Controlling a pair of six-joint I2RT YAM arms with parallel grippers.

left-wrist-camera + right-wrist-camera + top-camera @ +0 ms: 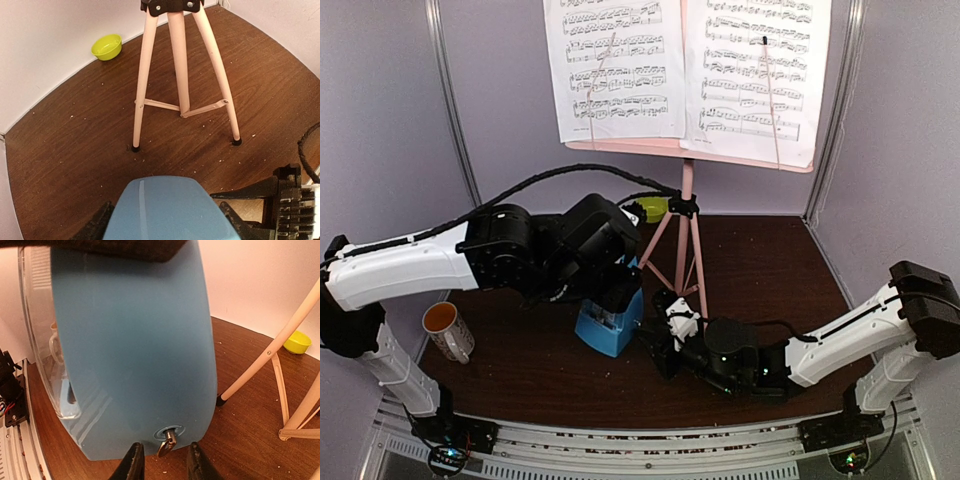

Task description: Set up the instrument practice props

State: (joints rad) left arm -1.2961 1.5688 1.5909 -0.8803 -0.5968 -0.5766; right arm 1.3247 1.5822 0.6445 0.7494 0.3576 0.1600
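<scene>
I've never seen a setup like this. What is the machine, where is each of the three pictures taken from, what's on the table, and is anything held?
Two robot arms are bolted at the table's near edge, each ending in a two-finger gripper. The wide picture looks down from above and behind them; the other two come from cameras on the left and right wrists. On the brown table stand a pink music stand carrying two sheet-music pages, a blue metronome, a white mug and a lime bowl. The left gripper clamps the metronome from above. The right gripper is open, its fingers either side of the small metal winding key on the metronome's side, not touching it.
</scene>
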